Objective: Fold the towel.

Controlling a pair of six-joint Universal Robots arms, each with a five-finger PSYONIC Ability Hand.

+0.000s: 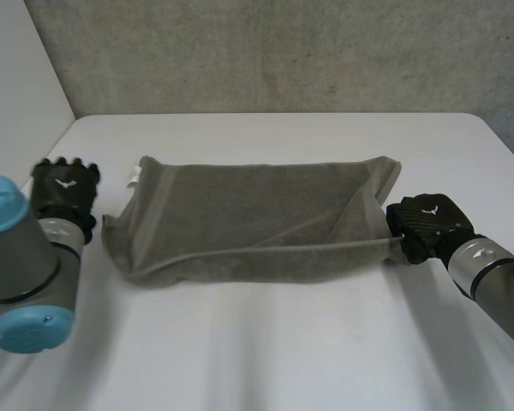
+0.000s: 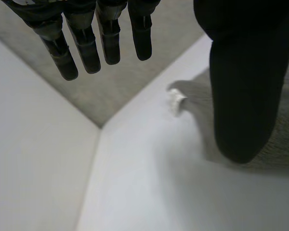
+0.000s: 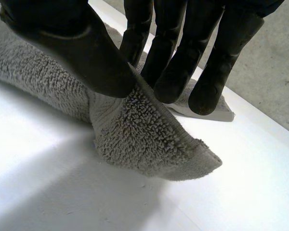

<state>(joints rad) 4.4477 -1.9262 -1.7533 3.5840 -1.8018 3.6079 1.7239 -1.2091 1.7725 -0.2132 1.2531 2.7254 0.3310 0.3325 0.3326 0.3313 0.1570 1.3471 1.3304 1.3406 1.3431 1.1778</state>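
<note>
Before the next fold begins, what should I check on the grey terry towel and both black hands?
1. Right hand pinching the near right corner of the grey terry towel: ok.
2. Left hand gripping the towel: not ok, open beside its left edge.
3. Towel wholly on the white table: ok.
4. Towel lying smooth: not ok, creased toward the right hand.

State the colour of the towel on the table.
The towel is plain grey-brown; the head view shows it best.
</note>
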